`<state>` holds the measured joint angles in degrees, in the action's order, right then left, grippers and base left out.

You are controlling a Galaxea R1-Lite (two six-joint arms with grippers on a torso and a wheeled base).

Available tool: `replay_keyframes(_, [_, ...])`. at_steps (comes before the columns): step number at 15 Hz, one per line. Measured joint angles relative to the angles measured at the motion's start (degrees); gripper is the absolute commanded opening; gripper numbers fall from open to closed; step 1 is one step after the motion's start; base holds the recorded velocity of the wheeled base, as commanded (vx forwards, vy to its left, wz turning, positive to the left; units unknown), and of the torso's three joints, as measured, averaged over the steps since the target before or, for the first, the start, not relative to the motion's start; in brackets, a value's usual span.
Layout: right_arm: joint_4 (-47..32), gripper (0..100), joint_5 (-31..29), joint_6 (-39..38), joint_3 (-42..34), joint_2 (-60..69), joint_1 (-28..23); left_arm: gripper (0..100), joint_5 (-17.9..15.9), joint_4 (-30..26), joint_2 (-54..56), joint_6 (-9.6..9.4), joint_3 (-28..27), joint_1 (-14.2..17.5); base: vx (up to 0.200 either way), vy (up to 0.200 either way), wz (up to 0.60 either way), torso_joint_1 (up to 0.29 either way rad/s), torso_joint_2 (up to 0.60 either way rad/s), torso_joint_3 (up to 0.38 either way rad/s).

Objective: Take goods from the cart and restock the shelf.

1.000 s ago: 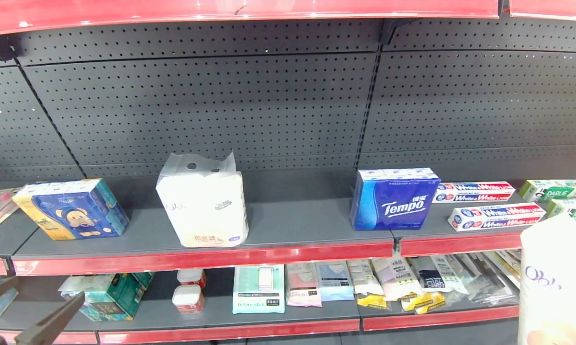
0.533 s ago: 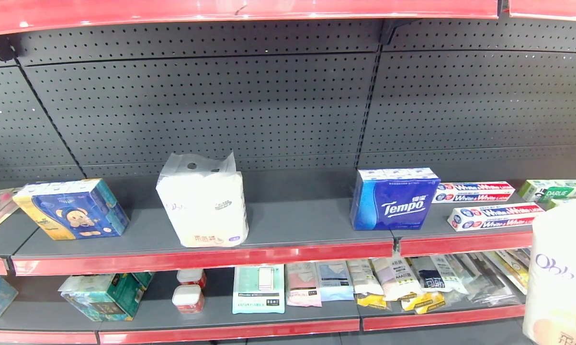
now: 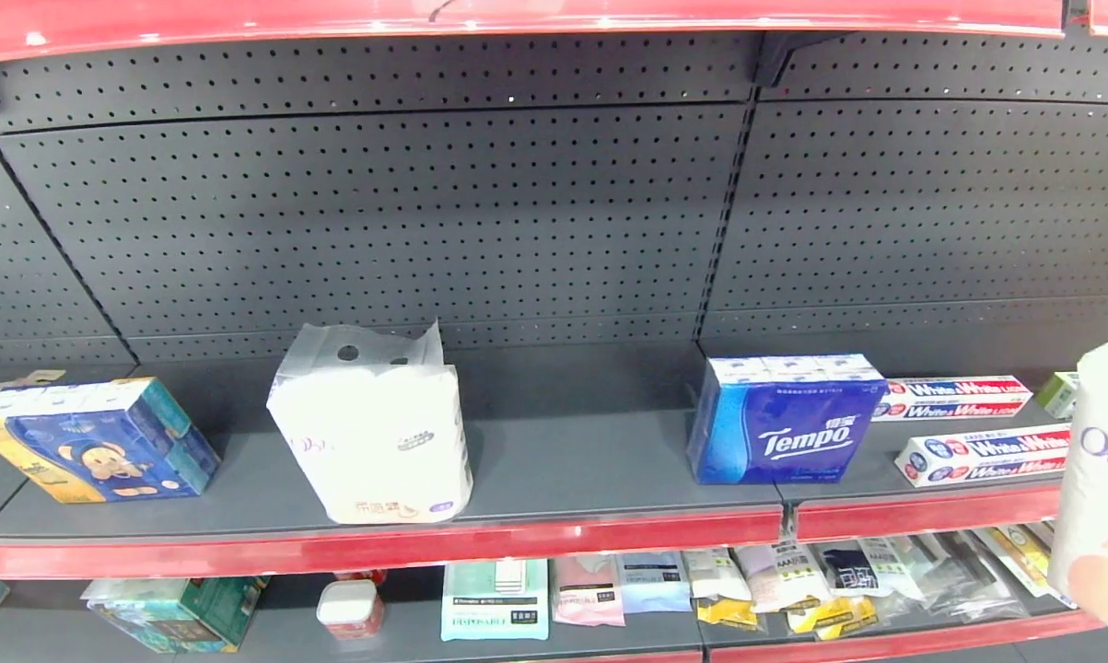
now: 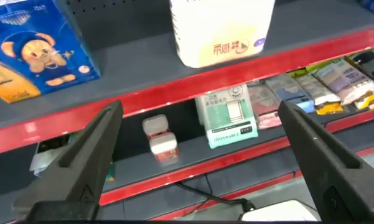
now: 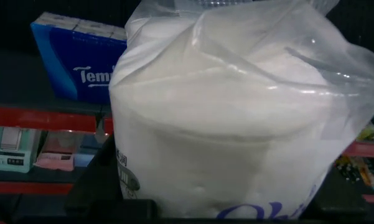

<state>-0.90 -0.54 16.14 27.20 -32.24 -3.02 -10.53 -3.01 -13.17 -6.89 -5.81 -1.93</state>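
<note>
The left gripper hangs low before the lower tier, its fingers spread wide and holding nothing. The right gripper clamps the base of a white roll pack, a dark finger on each side of it. The pack is upright in loose plastic, in front of the right part of the shelf and not yet over it.

Past it lie the toothpaste boxes, then the blue pack, then a bare stretch, then a twin pack.

Risks, as I judge them:
- The grip sits low on soft goods, so the pack may lean or slide in its wrap.
- Swinging in toward the bare stretch, it may sweep the toothpaste boxes or nudge the blue pack.
- If carried too low, its bottom may catch the red lip.

Since a second ago the camera has moved, so the whole shelf sits lower in the head view. Against the shelf, the pack has risen: its top was level with the nearest toothpaste box and now stands clear above both.
</note>
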Motion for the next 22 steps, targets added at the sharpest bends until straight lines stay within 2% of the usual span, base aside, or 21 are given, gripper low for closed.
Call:
replay_keyframes(3, [0.04, 0, 0.46, 5.51, 3.67, -2.67, 0.18, 100, -0.22, -0.02, 1.84, 0.07, 1.91, -0.02, 0.000, 0.000, 0.00, 0.000, 0.00, 0.000])
replay_keyframes(5, [0.01, 0, 3.27, 7.72, 5.81, -4.33, 1.62, 100, -0.24, 0.00, 2.76, 0.49, 2.77, 0.00, 0.000, 0.000, 0.00, 0.000, 0.00, 0.000])
replay_keyframes(8, [-0.05, 0, 4.96, 12.68, 5.10, -4.90, 4.29, 100, 0.11, 0.01, 3.44, 1.80, 3.06, 0.00, 0.000, 0.000, 0.00, 0.000, 0.00, 0.000])
replay_keyframes(11, [-0.10, 0, 6.94, 13.71, 4.17, -4.99, 8.84, 100, 0.88, 0.01, 4.35, 3.01, 3.07, 0.09, 0.000, 0.000, 0.00, 0.000, 0.00, 0.000])
replay_keyframes(14, [-0.07, 0, 7.92, 12.65, 3.80, -5.96, 13.85, 100, 0.30, 0.01, 4.96, 6.62, 3.17, -0.74, 0.000, 0.000, 0.00, 0.000, 0.00, 0.000])
replay_keyframes(15, [-0.11, 0, 9.07, 11.67, 3.78, -6.36, 16.16, 100, 0.30, 0.01, 5.29, 7.18, 3.18, -1.34, 0.000, 0.000, 0.00, 0.000, 0.00, 0.000])
replay_keyframes(19, [-0.13, 0, 13.29, 4.33, 2.07, -8.19, 27.25, 100, 0.68, 0.04, 6.31, 7.38, 3.18, -2.08, 0.000, 0.000, 0.00, 0.000, 0.00, 0.000])
replay_keyframes(22, [3.13, 0, 14.17, -0.41, 2.29, -10.86, 32.40, 100, 0.77, 0.11, 7.30, 7.62, 3.18, -2.10, 0.000, 0.000, 0.00, 0.000, 0.00, 0.000])
